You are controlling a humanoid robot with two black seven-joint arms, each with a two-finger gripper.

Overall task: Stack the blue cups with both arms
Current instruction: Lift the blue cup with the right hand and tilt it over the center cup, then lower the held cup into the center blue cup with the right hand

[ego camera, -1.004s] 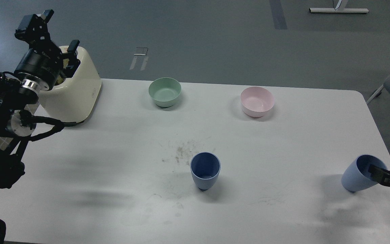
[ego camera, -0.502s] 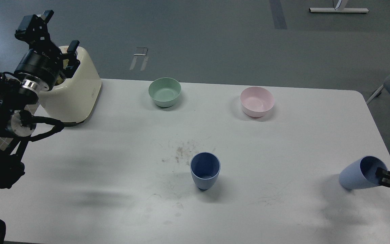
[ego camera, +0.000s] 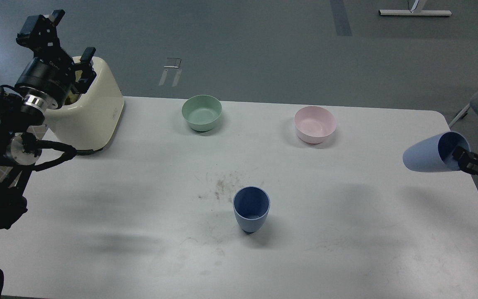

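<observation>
While nothing sits at the near edge of the scuffed white table (ego camera: 139, 249), the first object in is a dark matte blue tumbler (ego camera: 251, 214), upright near the table's middle, mouth open, nothing visible inside.

Right side, mid-depth: right gripper (ego camera: 457, 154) clenched on the rim of a paler blue tumbler (ego camera: 428, 155), one finger inside the mouth. Cup is off the table, tipped nearly on its side, base pointing left. Looks empty.

Risk, as judged: a rim pinch on a tilted cup is a thin hold. It may swing or slip in transit, or meet the standing cup off-axis and knock it over.

Farther back: pale green bowl (ego camera: 201, 112) and pink bowl (ego camera: 315, 123), well apart, both empty.

Far left: left gripper (ego camera: 69, 39), fingers spread, holding nothing, raised over a cream-coloured appliance (ego camera: 91, 110). Its contents cannot be told.
</observation>
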